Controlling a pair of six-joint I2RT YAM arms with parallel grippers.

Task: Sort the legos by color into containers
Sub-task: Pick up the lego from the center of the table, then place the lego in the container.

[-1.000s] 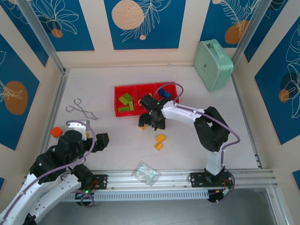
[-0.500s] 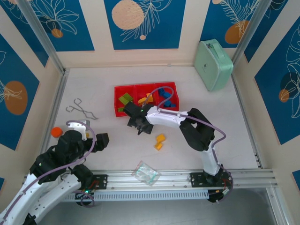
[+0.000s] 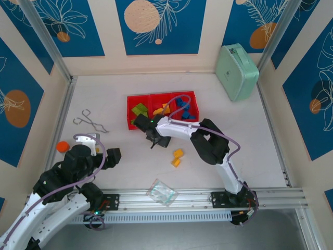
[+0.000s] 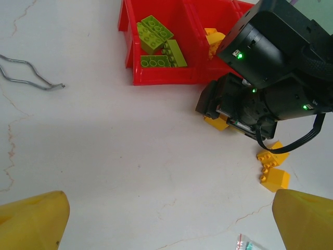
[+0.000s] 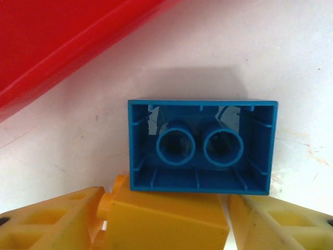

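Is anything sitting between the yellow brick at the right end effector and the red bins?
Yes: an upturned blue brick lies against the yellow brick, between it and the red bin. The right end effector flanks the yellow brick with nothing between.

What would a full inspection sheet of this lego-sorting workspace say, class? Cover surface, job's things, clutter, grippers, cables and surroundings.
Surface: white table, faint hairline cracks.
Job's things: red bins hold green legos left, orange legos middle, blue legos right; loose orange bricks and upturned blue brick on table.
Clutter: wire tongs, clear bag, mint case, small orange object.
Grippers: left gripper open, empty; right gripper straddles an orange brick, grip unclear.
Cables: right-arm cable and left-arm cable, both lilac.
Surroundings: blue leaf-print panels, aluminium rail.
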